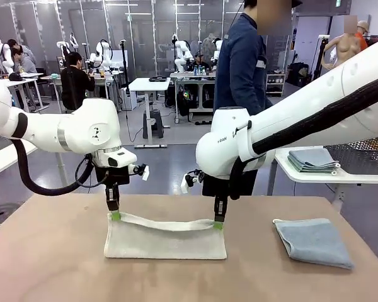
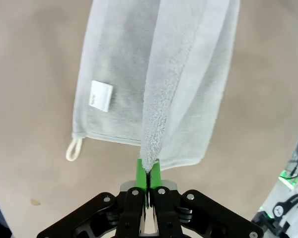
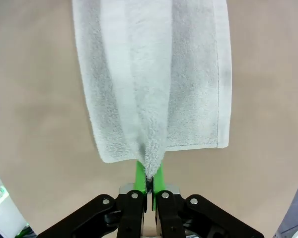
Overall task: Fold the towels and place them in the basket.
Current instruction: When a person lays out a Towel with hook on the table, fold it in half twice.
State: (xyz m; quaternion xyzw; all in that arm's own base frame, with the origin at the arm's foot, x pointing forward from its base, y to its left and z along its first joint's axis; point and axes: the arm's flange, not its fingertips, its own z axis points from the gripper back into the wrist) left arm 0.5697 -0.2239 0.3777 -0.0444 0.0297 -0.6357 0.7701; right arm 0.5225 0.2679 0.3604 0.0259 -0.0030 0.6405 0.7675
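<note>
A cream-white towel (image 1: 166, 238) lies on the brown table (image 1: 50, 264), its far edge lifted off the surface. My left gripper (image 1: 115, 216) is shut on the towel's left far corner, and my right gripper (image 1: 218, 223) is shut on the right far corner. In the left wrist view the green pads (image 2: 140, 171) pinch a ridge of the towel (image 2: 154, 74), which shows a white label and a loop. The right wrist view has the pads (image 3: 139, 173) clamped on the towel (image 3: 154, 74) the same way. A folded blue-grey towel (image 1: 313, 241) rests at the table's right. The basket is on the side table at the right.
A white side table (image 1: 315, 176) at the right carries a stack of folded towels (image 1: 313, 160) and a dark grey mesh basket (image 1: 362, 157). A person in dark blue (image 1: 241, 63) stands beyond the table's far edge.
</note>
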